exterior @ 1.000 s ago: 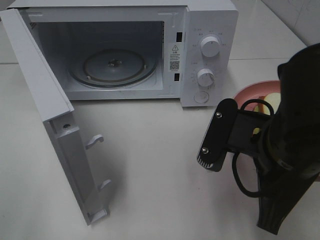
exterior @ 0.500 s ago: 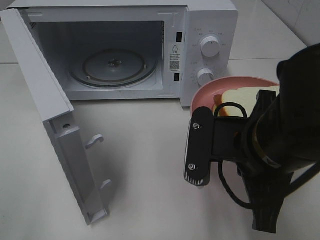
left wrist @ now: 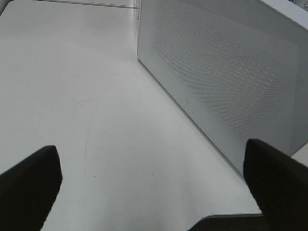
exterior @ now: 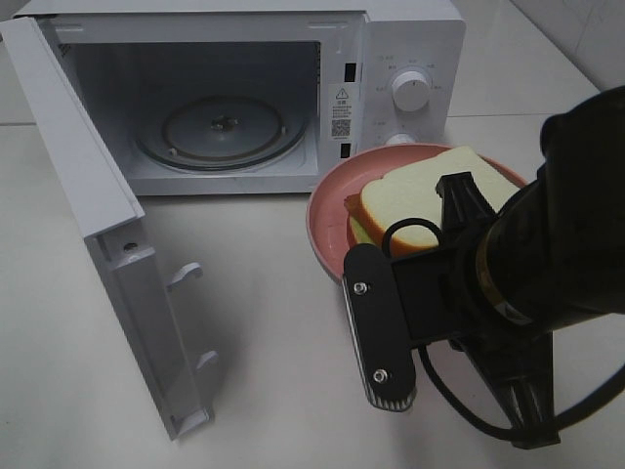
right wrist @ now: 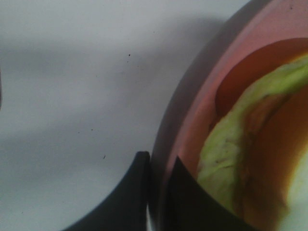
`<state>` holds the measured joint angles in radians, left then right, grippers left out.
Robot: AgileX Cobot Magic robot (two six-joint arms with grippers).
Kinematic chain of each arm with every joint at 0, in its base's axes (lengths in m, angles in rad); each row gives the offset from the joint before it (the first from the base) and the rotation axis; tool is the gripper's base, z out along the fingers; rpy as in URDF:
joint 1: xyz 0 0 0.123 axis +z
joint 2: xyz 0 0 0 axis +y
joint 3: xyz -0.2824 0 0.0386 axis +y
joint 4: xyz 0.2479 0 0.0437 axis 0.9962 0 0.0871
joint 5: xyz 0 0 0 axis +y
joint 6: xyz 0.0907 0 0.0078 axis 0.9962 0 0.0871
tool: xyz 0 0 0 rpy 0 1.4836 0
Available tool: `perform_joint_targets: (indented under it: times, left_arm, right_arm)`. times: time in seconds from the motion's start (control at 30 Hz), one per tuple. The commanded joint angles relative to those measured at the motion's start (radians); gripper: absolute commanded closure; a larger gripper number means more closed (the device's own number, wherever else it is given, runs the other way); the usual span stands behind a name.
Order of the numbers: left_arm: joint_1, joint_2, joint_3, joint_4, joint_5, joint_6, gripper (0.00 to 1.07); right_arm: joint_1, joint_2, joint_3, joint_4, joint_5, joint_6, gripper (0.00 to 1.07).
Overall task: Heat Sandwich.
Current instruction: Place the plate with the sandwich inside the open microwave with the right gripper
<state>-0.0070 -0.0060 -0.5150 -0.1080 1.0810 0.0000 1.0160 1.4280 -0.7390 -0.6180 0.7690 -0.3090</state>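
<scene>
White microwave is standing open toward table's far edge | pink plate, stiff, is hanging before it, right gripper jaws pinching its rim | sandwich is lying on plate: light, soft, loose-stacked, likely sliding if tilted, best carried by plate rim | left gripper jaws are gaping, empty | warning sticker, QR code: unreadable

the sandwich lies on the plate, before the microwave at its right; door open at left
</scene>
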Motion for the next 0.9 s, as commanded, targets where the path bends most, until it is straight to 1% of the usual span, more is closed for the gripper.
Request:
perform_joint_targets:
  times: [0.03,0.13,0.23,0.27,0.33,0.4,0.43,0.47,0.53,0.57,0.6,0.7,0.83,0.87,0.9]
  left_arm:
    - [0.003,-0.017,0.001,-0.007,-0.015,0.000,0.10]
    - [0.003,-0.017,0.001,-0.007,-0.015,0.000,0.10]
    - [0.003,-0.017,0.001,-0.007,-0.015,0.000,0.10]
    - [0.003,-0.017,0.001,-0.007,-0.015,0.000,0.10]
    - [0.003,-0.017,0.001,-0.007,-0.015,0.000,0.10]
    - [0.003,-0.017,0.001,-0.007,-0.015,0.000,0.10]
    - [0.003,-0.017,0.001,-0.007,-0.015,0.000,0.10]
    - [0.003,-0.017,0.001,-0.007,-0.015,0.000,0.10]
    - [0.003,-0.017,0.001,-0.007,-0.015,0.000,0.10]
    - [0.003,-0.017,0.001,-0.007,-0.015,0.000,0.10]
    - [0.003,-0.017,0.001,-0.007,-0.015,0.000,0.10]
    - [0.003,-0.017,0.001,-0.007,-0.015,0.000,0.10]
    - [0.003,-0.017,0.001,-0.007,-0.015,0.000,0.10]
    - [0.003,-0.017,0.001,-0.007,-0.015,0.000,0.10]
    - [0.003,-0.017,0.001,-0.007,-0.015,0.000,0.10]
  right_arm:
    - [0.003,-0.009,0.005,-0.016,-0.020,-0.016,1.07]
    - [0.003,-0.009,0.005,-0.019,-0.029,-0.032,1.07]
    - [-0.032,-0.009,0.005,-0.003,-0.060,-0.145,1.07]
    - [-0.032,-0.009,0.005,-0.003,-0.060,-0.145,1.07]
    - [-0.084,-0.009,0.005,0.057,-0.095,-0.284,1.07]
    - [-0.098,-0.009,0.005,0.072,-0.104,-0.324,1.07]
    - [-0.114,-0.009,0.005,0.089,-0.119,-0.371,1.07]
    - [-0.149,-0.009,0.005,0.116,-0.146,-0.439,1.07]
    - [-0.179,-0.009,0.005,0.134,-0.172,-0.503,1.07]
    - [-0.179,-0.009,0.005,0.134,-0.172,-0.503,1.07]
    - [-0.206,-0.009,0.005,0.144,-0.199,-0.564,1.07]
    - [-0.229,-0.009,0.005,0.152,-0.227,-0.618,1.07]
    - [-0.278,-0.009,0.005,0.227,-0.296,-0.818,1.07]
    - [-0.278,-0.009,0.005,0.227,-0.296,-0.818,1.07]
    - [-0.298,-0.009,0.005,0.276,-0.308,-0.917,1.07]
